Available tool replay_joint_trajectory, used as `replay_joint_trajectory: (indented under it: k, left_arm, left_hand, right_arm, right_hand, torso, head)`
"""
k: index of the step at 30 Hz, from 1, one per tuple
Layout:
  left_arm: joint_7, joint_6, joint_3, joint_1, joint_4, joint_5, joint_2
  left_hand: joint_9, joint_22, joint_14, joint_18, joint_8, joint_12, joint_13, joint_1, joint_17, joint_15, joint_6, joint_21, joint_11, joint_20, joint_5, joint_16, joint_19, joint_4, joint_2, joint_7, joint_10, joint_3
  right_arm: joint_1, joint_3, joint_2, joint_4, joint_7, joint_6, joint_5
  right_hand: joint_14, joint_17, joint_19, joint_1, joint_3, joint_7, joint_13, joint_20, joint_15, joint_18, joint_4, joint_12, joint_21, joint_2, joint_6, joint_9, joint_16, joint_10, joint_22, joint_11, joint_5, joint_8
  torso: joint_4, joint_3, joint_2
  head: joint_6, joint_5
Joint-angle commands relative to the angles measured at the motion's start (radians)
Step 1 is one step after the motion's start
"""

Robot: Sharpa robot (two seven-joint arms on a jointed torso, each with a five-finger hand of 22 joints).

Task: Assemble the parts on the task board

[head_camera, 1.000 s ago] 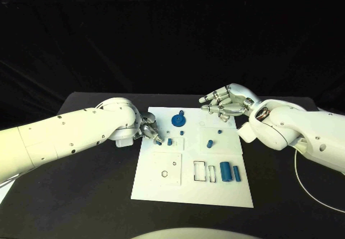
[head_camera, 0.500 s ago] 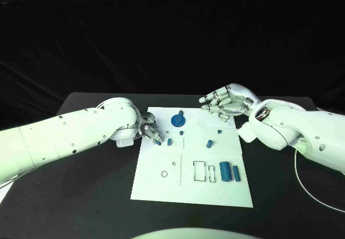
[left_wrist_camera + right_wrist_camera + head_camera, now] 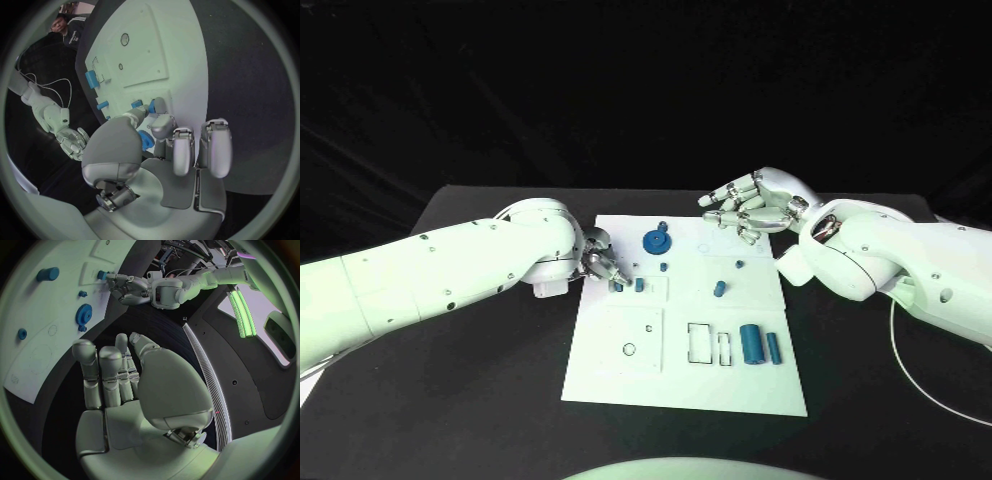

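Pinching a small blue peg (image 3: 619, 285), the left hand (image 3: 599, 262) works the far-left area of the white task board (image 3: 632, 375).

The right hand (image 3: 756, 207) hovers beyond the board's far edge, fingers loosely curled, holding nothing. A toothed blue gear (image 3: 656, 241) lies towards the far left of the matte plate, smooth cylinders at the near right and short pegs between.

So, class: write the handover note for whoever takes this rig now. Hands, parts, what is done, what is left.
Left hand pinches a small blue part at the task board's far-left area.
Right hand hovers open past the board's far edge.
Blue gear and small pegs are on the board; two cylinders lie by the rectangular slots.
Left: place the held part, then the cylinders.
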Motion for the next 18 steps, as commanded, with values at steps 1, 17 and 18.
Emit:
replay_joint_trajectory:
  k: [1,17,18]
  left_arm:
    - [-0.015,0.030,-0.003,-0.005,-0.001,0.004,0.002]
    - [-0.008,-0.001,0.001,-0.005,0.005,0.004,-0.017]
    - [-0.003,-0.010,0.002,-0.005,0.009,0.004,-0.021]
  left_hand:
    - [-0.003,0.200,0.105,-0.013,-0.006,0.006,0.003,-0.008,0.263,-0.009,0.003,0.006,0.001,-0.006,-0.003,0.003,0.077,0.004,0.004,0.003,0.004,-0.013]
    - [-0.017,0.202,0.105,-0.013,-0.012,-0.006,0.001,-0.028,0.263,-0.009,0.008,0.005,0.001,-0.006,-0.124,0.003,0.077,0.097,0.021,0.004,0.001,-0.189]
    - [-0.017,0.201,0.105,-0.013,-0.011,-0.008,-0.002,-0.031,0.263,-0.009,0.007,0.004,0.002,-0.006,-0.131,0.003,0.076,0.107,0.023,0.004,-0.001,-0.201]
  right_arm:
    - [-0.001,0.000,-0.001,0.002,0.003,0.015,-0.002]
    - [-0.001,0.000,-0.003,0.000,0.005,0.015,0.000]
    - [-0.001,0.000,-0.003,0.000,0.005,0.015,0.000]
  right_hand:
    - [-0.009,-0.001,-0.009,-0.010,0.007,0.004,-0.001,0.001,-0.001,0.017,-0.001,0.000,-0.005,0.001,-0.004,0.002,-0.005,-0.003,-0.001,0.000,0.004,0.001]
    - [-0.011,-0.002,-0.012,-0.019,0.006,0.005,-0.002,0.002,0.001,0.018,0.004,0.002,-0.010,-0.001,-0.007,0.002,-0.009,-0.005,-0.006,0.001,0.005,0.001]
    - [-0.011,-0.002,-0.012,-0.019,0.006,0.005,-0.002,0.002,0.001,0.018,0.004,0.002,-0.010,-0.001,-0.007,0.002,-0.009,-0.005,-0.006,0.001,0.005,0.001]
  torso:
    - [0.0000,0.0000,0.000]
    - [-0.0005,-0.0012,0.000]
    - [-0.0006,-0.0012,0.000]
  head:
    - [0.001,-0.001]
    - [0.006,-0.004]
    - [0.006,-0.005]
